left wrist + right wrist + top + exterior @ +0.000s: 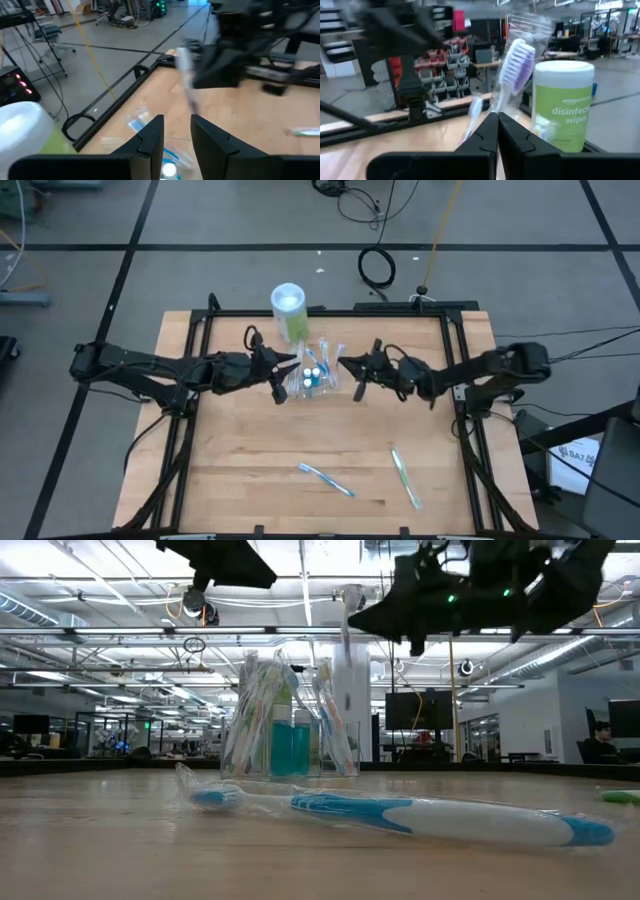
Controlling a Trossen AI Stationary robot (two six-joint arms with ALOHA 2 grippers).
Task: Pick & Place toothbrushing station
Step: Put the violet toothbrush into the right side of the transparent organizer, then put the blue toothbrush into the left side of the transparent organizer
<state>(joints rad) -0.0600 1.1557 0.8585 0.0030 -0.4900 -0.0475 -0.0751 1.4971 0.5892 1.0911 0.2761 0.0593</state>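
Nearest on the table point(250, 470): blue-white toothbrush point(326, 479) at about 6 o'clock, green one point(405, 477) at 5; further back at centre the clear container point(315, 383), brushes and teal tubes point(313, 376) standing inside; left gripper point(290, 370) at its 9 o'clock — fingers parted, nothing in them; right gripper point(496, 122) at its 3 o'clock — clenched on a wrapped purple-bristled toothbrush point(512, 67); wipes canister point(288, 308) behind at 12.

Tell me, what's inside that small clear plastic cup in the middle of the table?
The small clear plastic cup holds upright wrapped toothbrushes and teal white-capped tubes; its bottom is hidden.
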